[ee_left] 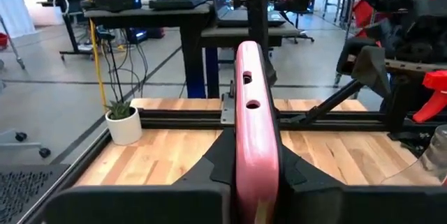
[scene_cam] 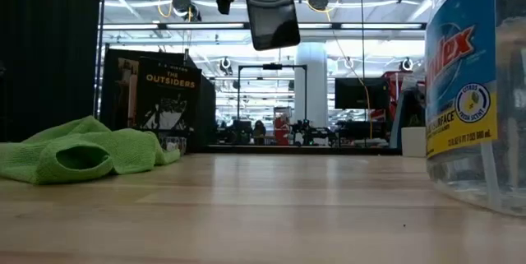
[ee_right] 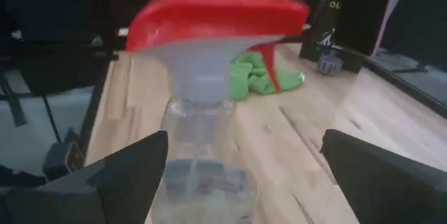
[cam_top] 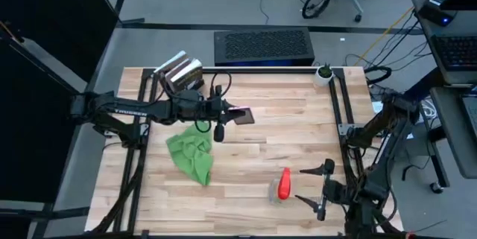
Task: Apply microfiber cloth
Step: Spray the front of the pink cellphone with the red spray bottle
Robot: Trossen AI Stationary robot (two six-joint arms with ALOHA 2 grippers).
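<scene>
The right gripper (cam_top: 313, 185) has its fingers spread wide, the spray bottle (cam_top: 283, 185) standing between them, untouched. Farther off, the left gripper (cam_top: 232, 114) pinches a small phone-like device (cam_top: 242, 115) held above the table (cam_top: 298, 135). The microfiber cloth (cam_top: 191, 152) lies crumpled on the wood just beside and below those fingers.

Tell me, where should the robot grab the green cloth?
Probably on the raised fold of the green cloth, coming straight down from above. It lies crumpled on the table, so its bumps give the fingers something to pinch. The left gripper holds a phone; the right gripper is open by the spray bottle.
</scene>
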